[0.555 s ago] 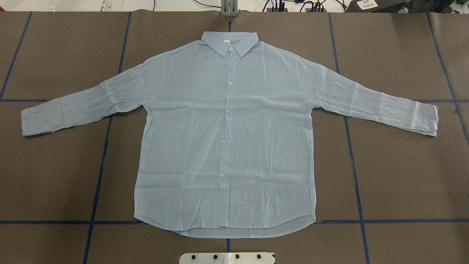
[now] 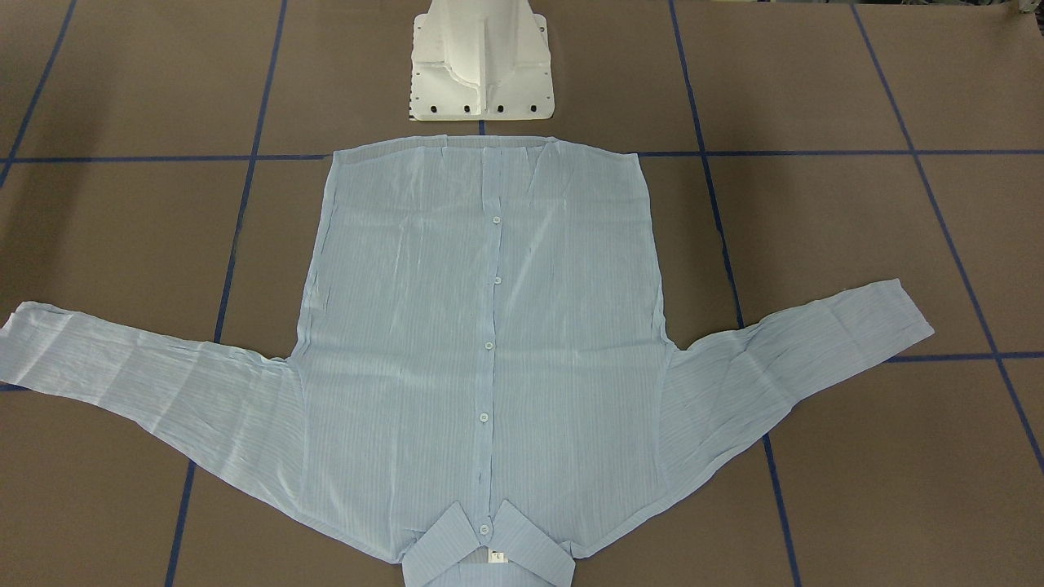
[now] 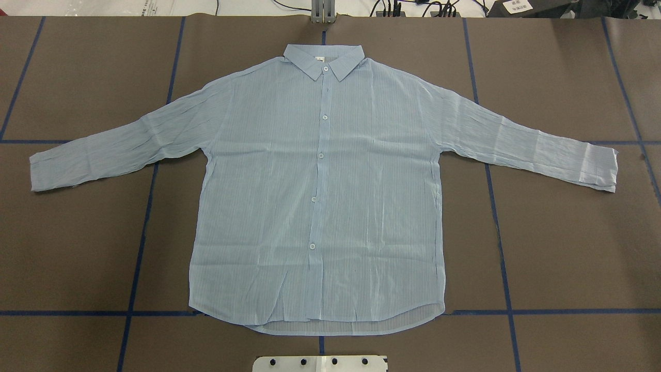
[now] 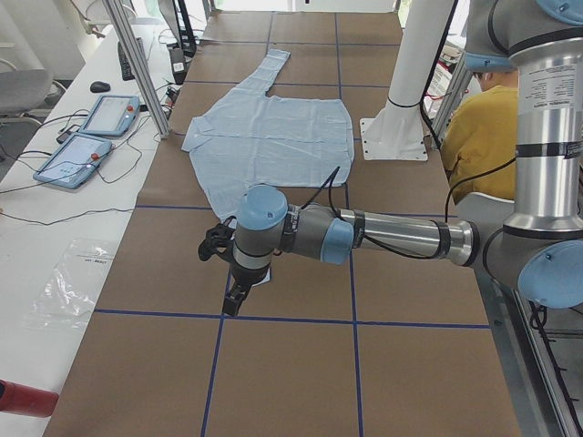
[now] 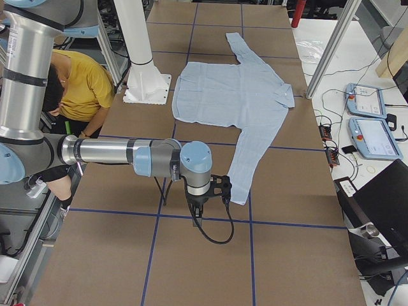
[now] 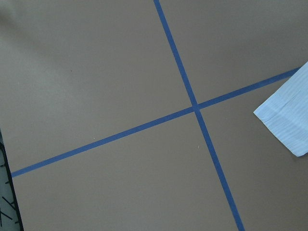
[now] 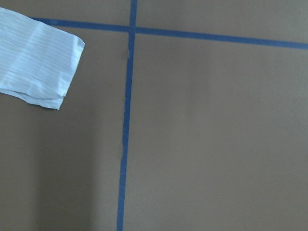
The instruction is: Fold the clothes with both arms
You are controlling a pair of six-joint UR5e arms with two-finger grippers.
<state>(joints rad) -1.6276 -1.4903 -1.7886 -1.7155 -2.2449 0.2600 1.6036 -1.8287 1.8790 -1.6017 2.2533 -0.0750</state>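
Observation:
The clothes are one pale blue button-front shirt (image 3: 320, 196) lying flat and face up on the brown table, both sleeves spread and the collar at the far edge. The front-facing view shows the shirt (image 2: 489, 342) with its collar nearest the camera. No arm appears in either of those views. Seen from the table's left end, my left gripper (image 4: 233, 299) points down beside the near sleeve's end; I cannot tell if it is open. The left wrist view catches that cuff (image 6: 288, 120). From the right end, my right gripper (image 5: 196, 218) hangs beside the other cuff (image 5: 239, 194); its state is unclear. That cuff (image 7: 36, 57) shows in the right wrist view.
The white pedestal base (image 2: 481, 73) stands just behind the shirt's hem. Blue tape lines (image 3: 139, 248) grid the table. A person in a yellow top (image 4: 483, 127) sits behind the robot. Teach pendants (image 5: 370, 121) and cables lie on the side bench beyond the table's far edge.

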